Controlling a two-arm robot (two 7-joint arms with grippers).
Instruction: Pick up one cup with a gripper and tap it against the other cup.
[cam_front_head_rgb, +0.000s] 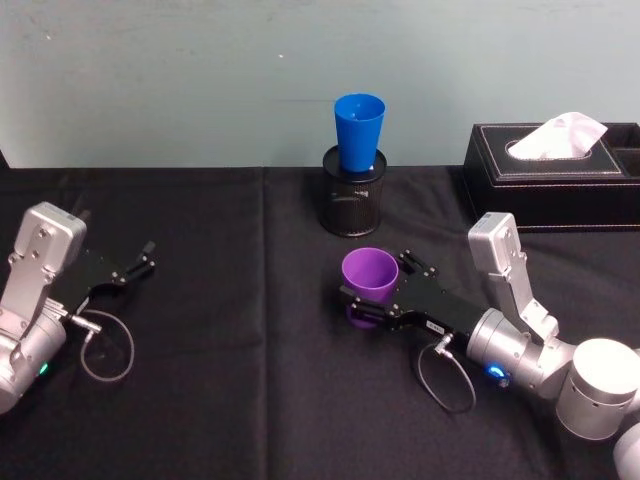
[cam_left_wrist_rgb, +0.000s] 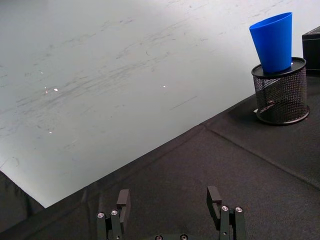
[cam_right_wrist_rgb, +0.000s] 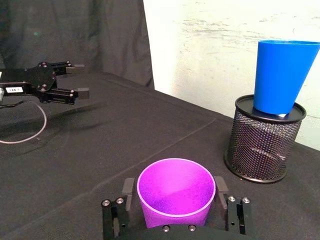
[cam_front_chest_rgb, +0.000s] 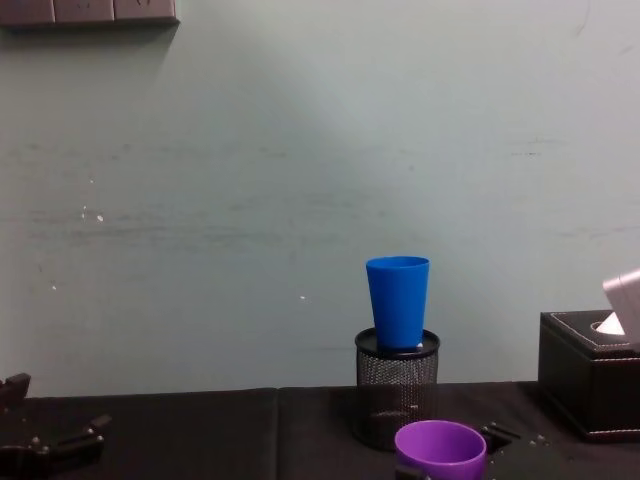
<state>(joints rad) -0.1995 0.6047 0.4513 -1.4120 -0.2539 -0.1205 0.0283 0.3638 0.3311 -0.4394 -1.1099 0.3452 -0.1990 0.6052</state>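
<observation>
The purple cup stands upright on the black tablecloth, right of centre. My right gripper is open and straddles it, one finger on each side with barely any gap. The right wrist view shows the same purple cup between the fingers. Farther back, the blue cup sits upright on the top of a black mesh pen holder, near the wall. It also shows in the chest view as the blue cup behind the purple cup. My left gripper rests open at the left, holding nothing.
A black tissue box stands at the back right, close to the right arm's wrist. Loose cable loops lie beside each arm. The pale wall closes off the table's far edge. Open cloth lies between the two cups.
</observation>
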